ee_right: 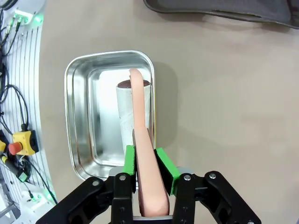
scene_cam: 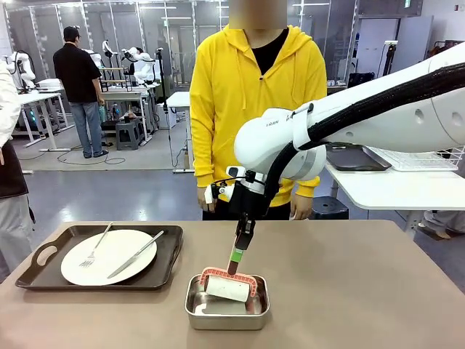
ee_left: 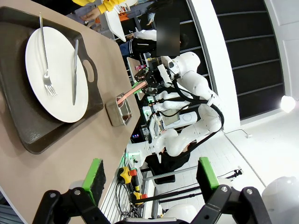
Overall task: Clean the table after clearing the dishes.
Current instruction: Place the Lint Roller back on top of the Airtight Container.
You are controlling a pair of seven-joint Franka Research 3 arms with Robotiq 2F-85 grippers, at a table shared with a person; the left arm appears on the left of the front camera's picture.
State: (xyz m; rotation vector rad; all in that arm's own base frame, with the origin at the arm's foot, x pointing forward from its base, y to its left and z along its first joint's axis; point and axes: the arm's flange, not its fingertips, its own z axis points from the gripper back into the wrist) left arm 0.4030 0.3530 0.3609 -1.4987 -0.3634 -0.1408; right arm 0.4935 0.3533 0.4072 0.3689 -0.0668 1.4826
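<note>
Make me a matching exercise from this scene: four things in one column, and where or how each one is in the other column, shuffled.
1. plate
2. white roll
3. left gripper
4. right gripper

A. shut on the pink handle
B. on the brown tray
C. open
D. at the steel pan

Pairs: 1-B, 2-D, 3-C, 4-A

Grey floor (scene_cam: 109,190), white side table (scene_cam: 385,193), glass partitions (scene_cam: 145,29) behind.

pan (scene_cam: 227,321): shiny metal | table (scene_cam: 363,291): matt | plate (scene_cam: 123,243): glossy | tray (scene_cam: 164,266): matt
</note>
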